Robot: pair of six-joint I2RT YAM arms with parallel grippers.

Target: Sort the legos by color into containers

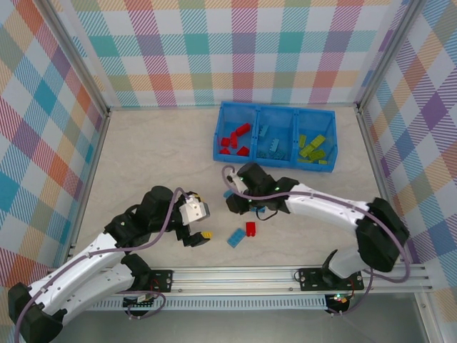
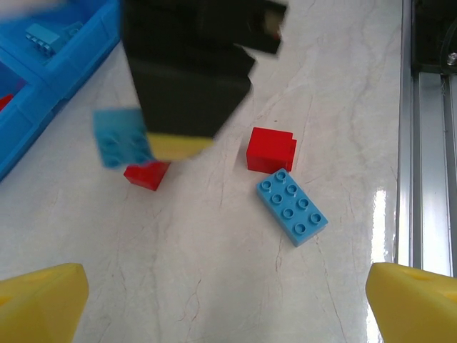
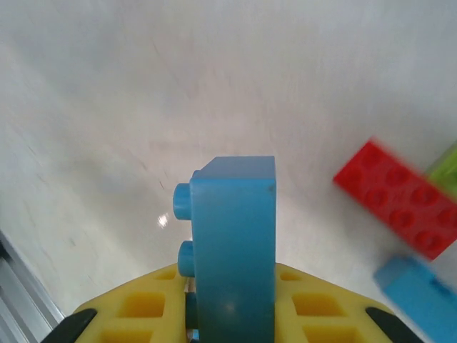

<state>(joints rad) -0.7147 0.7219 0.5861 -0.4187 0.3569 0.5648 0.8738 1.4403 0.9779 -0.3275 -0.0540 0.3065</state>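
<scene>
My right gripper (image 1: 232, 201) is shut on a light blue lego (image 3: 232, 243), held upright on its side with the studs pointing left between the yellow fingers (image 3: 143, 311). It hovers just in front of the blue bin's (image 1: 217, 139) left end. The bin's containers hold red legos (image 1: 234, 138) on the left, blue legos (image 1: 271, 148) in the middle and green legos (image 1: 313, 148) on the right. My left gripper (image 2: 228, 307) stands open and empty over bare table. Ahead of it lie a blue lego (image 2: 291, 207) and a red lego (image 2: 271, 148). Another red lego (image 2: 146, 174) lies under the right gripper (image 2: 146, 146).
A red lego (image 3: 396, 207), a green one (image 3: 446, 168) and a blue one (image 3: 418, 296) lie blurred to the right in the right wrist view. A metal rail (image 1: 285, 275) runs along the near table edge. Checkered walls enclose the table on three sides.
</scene>
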